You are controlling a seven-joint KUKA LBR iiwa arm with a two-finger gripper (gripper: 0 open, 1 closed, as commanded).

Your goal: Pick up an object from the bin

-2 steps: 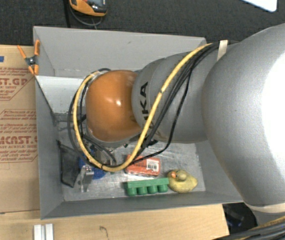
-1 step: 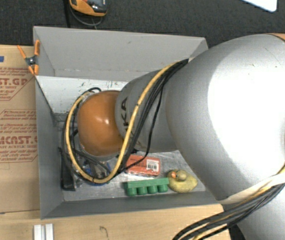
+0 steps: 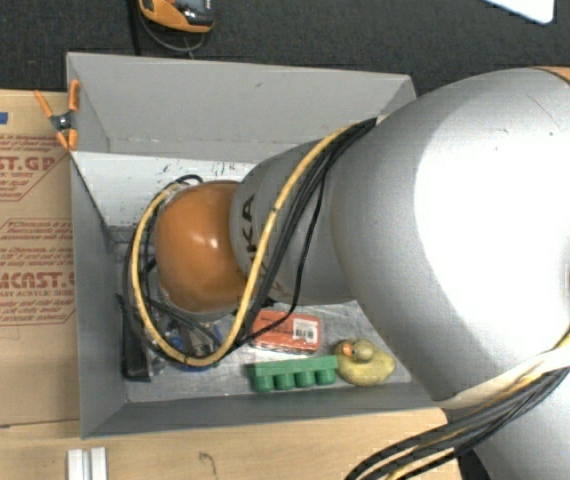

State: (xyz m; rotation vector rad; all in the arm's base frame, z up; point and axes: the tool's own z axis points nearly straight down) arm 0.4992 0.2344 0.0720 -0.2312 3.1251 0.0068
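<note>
Three things lay just below the orange wrist cover (image 3: 195,248) in view: red packet (image 3: 287,332), green block (image 3: 292,376) lengthwise along the bin (image 3: 95,368) wall, yellow duck (image 3: 365,363). I couldn't tell the hand's state.

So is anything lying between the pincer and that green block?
Nothing visible. The pincer is low at the left of the bin; the green block lies to its right, with only the arm's own cable between.

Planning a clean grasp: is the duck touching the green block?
Touching. The camera view shows the duck pressed against the right end of the green block, with no gap.
</note>
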